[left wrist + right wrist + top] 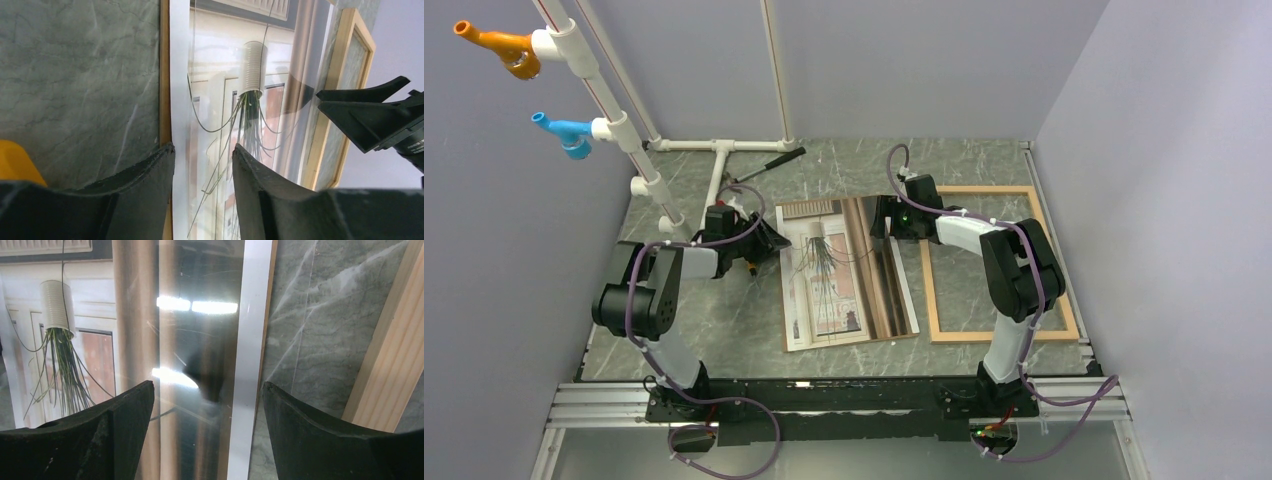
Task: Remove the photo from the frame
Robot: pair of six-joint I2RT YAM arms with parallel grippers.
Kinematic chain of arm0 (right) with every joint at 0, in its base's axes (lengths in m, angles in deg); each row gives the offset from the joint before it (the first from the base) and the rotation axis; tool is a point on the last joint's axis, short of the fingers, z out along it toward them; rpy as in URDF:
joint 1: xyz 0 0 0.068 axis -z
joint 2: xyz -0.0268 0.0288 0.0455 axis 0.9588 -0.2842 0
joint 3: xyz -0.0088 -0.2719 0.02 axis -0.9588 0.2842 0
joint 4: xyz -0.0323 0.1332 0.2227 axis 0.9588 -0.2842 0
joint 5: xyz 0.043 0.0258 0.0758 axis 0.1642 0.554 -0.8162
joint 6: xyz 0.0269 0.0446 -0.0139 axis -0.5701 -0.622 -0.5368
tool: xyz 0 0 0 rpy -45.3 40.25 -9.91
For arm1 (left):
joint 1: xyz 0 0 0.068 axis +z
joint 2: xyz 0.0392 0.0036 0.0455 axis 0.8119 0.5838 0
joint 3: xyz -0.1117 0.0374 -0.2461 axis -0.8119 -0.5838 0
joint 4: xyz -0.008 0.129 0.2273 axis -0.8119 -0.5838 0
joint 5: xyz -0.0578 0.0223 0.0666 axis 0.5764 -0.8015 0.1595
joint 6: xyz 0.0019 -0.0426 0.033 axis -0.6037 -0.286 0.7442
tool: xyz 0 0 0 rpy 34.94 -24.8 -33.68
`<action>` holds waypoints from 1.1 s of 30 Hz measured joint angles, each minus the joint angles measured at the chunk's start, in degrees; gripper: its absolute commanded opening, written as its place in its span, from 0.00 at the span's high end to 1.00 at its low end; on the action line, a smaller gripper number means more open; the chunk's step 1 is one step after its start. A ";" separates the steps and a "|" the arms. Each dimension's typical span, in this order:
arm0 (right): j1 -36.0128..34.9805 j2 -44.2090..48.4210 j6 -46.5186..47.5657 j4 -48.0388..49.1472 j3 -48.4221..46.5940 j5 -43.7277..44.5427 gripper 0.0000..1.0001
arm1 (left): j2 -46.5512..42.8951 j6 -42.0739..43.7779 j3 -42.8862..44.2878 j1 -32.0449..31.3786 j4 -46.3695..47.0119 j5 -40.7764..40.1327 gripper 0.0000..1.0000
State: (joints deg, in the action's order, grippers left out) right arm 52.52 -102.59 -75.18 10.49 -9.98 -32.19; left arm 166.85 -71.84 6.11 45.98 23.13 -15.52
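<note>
At the desk's (pixel 724 320) middle lies one photo (pixel 839 275), flat, beside one empty light-wood frame (pixel 984 190) near the right edge. It shows a beige room, brown stripes and a wispy hanging plant, though glare spots its right part. Of two claws, the left claw (pixel 776 240) stands half-parted astride its left border, and the right claw (pixel 882 215) gapes wide over its right border.

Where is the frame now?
In the top view, the frame lies flat on the right of the table, beside the photo, partly under the right arm.
</note>
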 measured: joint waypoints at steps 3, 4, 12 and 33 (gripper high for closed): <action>-0.02 -0.11 0.00 -0.04 -0.13 -0.04 0.20 | -0.98 1.49 0.17 -0.90 -1.07 -1.42 0.29; -0.02 -0.15 -0.04 -0.02 -0.20 -0.15 0.20 | -1.79 2.19 0.17 -1.49 -1.66 -2.32 0.22; -0.26 -0.55 -0.02 0.02 -0.57 -0.15 0.20 | -17.53 6.27 -6.60 -7.19 -12.15 -10.54 0.01; -1.14 5.99 0.04 -9.11 1.60 0.42 0.09 | -36.46 6.16 -14.27 -10.40 -30.14 -5.25 0.00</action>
State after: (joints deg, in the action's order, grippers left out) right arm 51.38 -96.60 -75.13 1.37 -8.39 -31.77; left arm 130.40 -65.67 -8.17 35.58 -7.01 -20.76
